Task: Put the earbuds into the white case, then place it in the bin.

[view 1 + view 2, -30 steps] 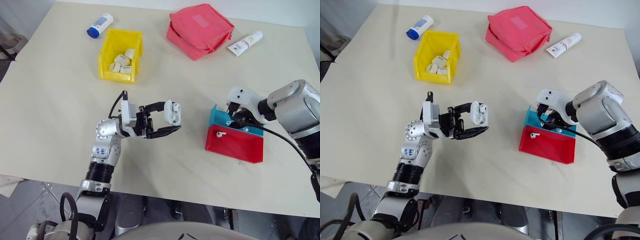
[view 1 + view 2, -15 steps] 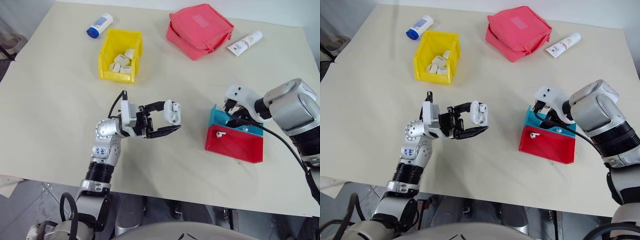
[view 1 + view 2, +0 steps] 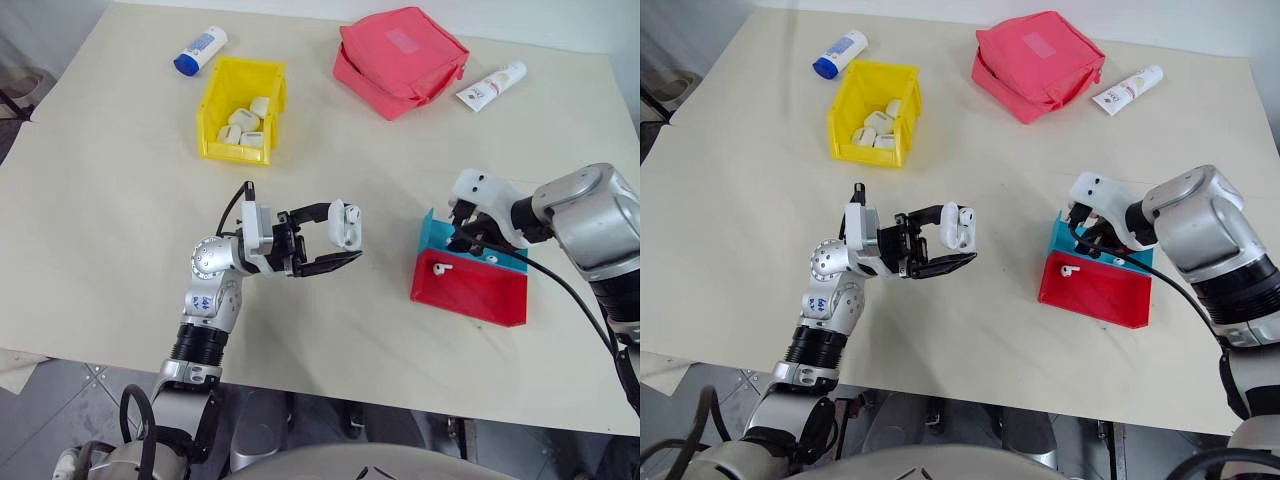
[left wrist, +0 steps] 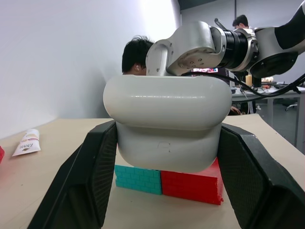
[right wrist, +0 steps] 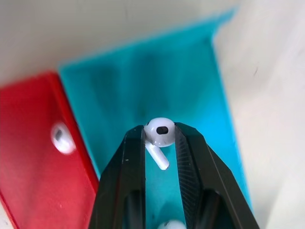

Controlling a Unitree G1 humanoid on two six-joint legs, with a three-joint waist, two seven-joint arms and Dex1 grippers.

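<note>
My left gripper (image 3: 347, 236) is held above the table's middle, shut on the white case (image 3: 346, 223). The left wrist view shows the white case (image 4: 167, 119) clamped between both black fingers (image 4: 90, 176). Over the blue tray (image 3: 440, 235), my right gripper (image 3: 463, 241) points down into it. It is shut on one earbud (image 5: 159, 132), whose stem hangs between the fingertips. A second earbud (image 3: 440, 267) lies in the red tray (image 3: 470, 290). The yellow bin (image 3: 243, 110) stands at the far left with several white cases inside.
A pink pouch (image 3: 400, 60) lies at the far side of the table, with a white tube (image 3: 490, 85) to its right. A blue-capped white bottle (image 3: 200, 50) lies behind the bin. A person (image 4: 136, 55) sits in the background of the left wrist view.
My right gripper has narrowed its fingers over the blue tray and tilted a little. The left arm and the case have stayed where they were.
</note>
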